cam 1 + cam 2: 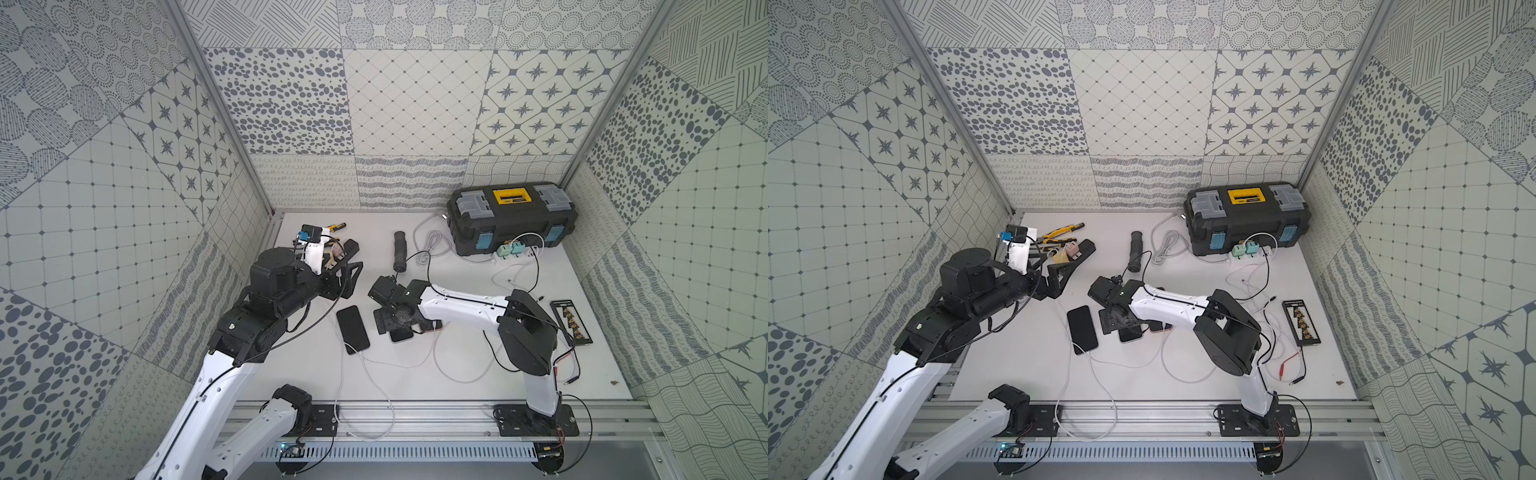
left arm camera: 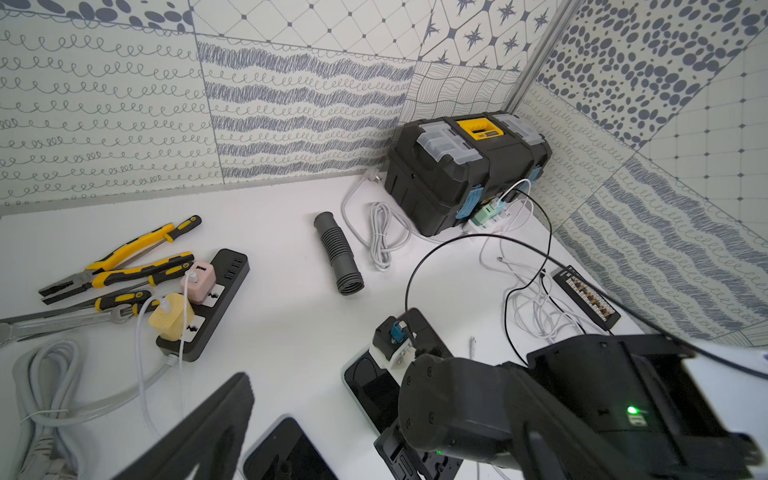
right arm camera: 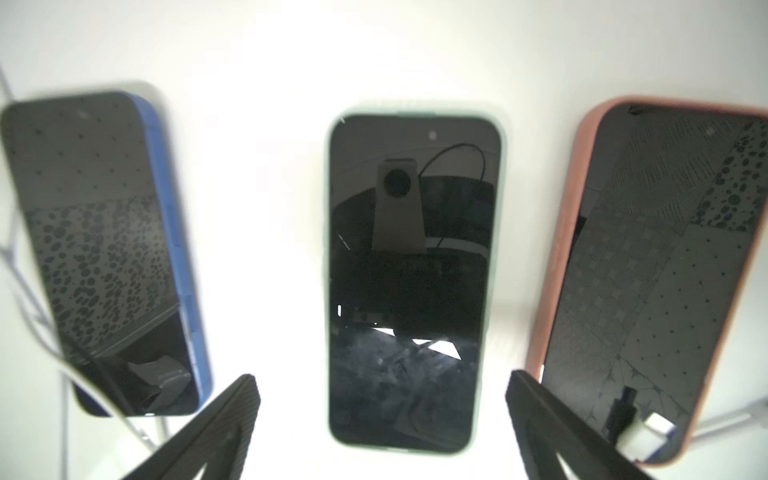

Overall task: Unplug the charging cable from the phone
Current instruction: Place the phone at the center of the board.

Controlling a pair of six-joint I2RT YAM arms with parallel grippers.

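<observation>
Black plastic toolbox (image 1: pixel 513 218), far right corner of the white tabletop (image 1: pixel 457 374). Left gripper (image 1: pixel 351 261): jaws spread, empty, over the black power strip (image 2: pixel 232 266), close to the phones. Right gripper (image 3: pixel 381 376): jaws spread wide, holding nothing, poised above three dark-screened phones we found side by side, long axes roughly parallel, charging ends toward the robot: blue-cased phone (image 3: pixel 104 249), mint-cased phone (image 3: pixel 411 282) directly between the fingers, salmon-cased phone (image 3: pixel 656 270). White charging cable (image 1: pixel 360 354) left the blue-cased phone's near end. Small white plug (image 3: pixel 650 430) sat at the salmon-cased phone's near end, just beside one finger; whether it was seated we could not tell. We judged the right arm nearer.
</observation>
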